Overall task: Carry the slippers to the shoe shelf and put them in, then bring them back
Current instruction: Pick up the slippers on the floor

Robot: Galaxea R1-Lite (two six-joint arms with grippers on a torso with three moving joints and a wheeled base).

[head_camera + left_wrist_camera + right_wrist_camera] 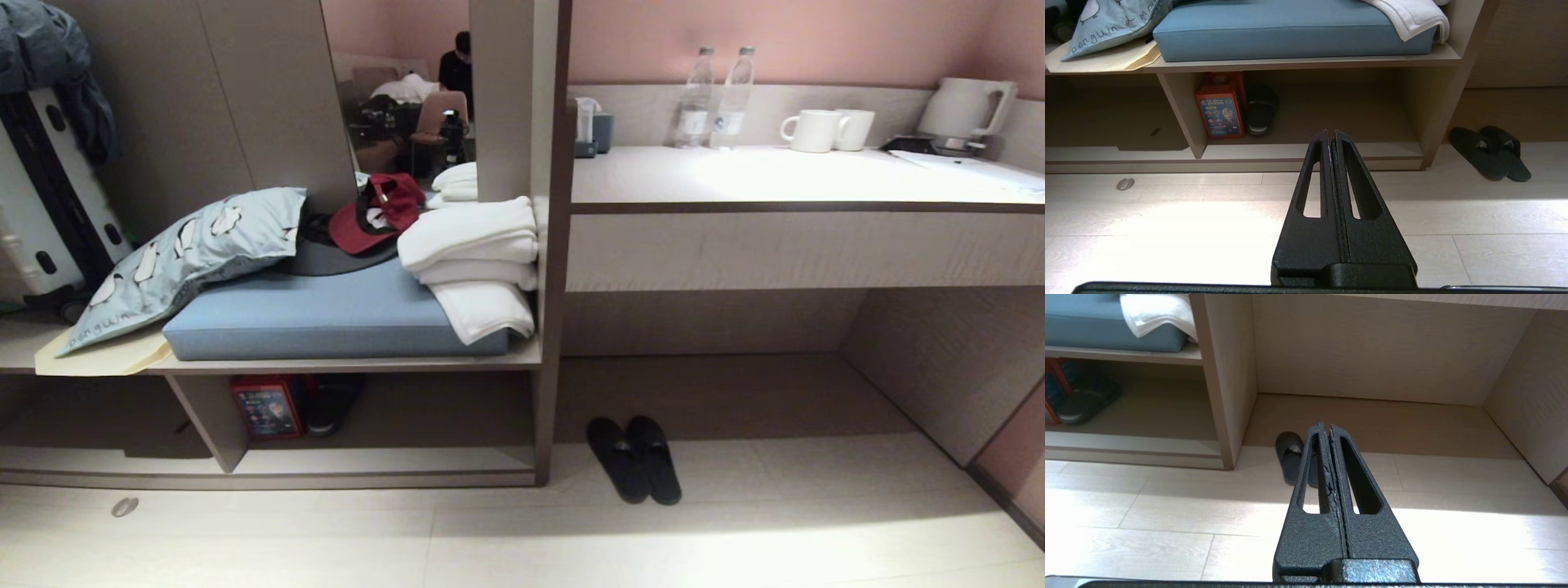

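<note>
The slippers are a dark pair lying side by side on the pale floor, at the mouth of the recess under the desk, just right of the upright side panel. The left wrist view has the slippers off to one side. In the right wrist view the slippers lie straight ahead, partly hidden by my fingers. The shoe shelf is the low cubby under the bench, with a pale base board. My left gripper and right gripper are both shut and empty, hanging above the floor. Neither arm shows in the head view.
Inside the cubby stand a red box and a single black shoe beside the divider. The bench above carries a blue cushion, white towels and a pillow. Bottles, mugs and a kettle sit on the desk top.
</note>
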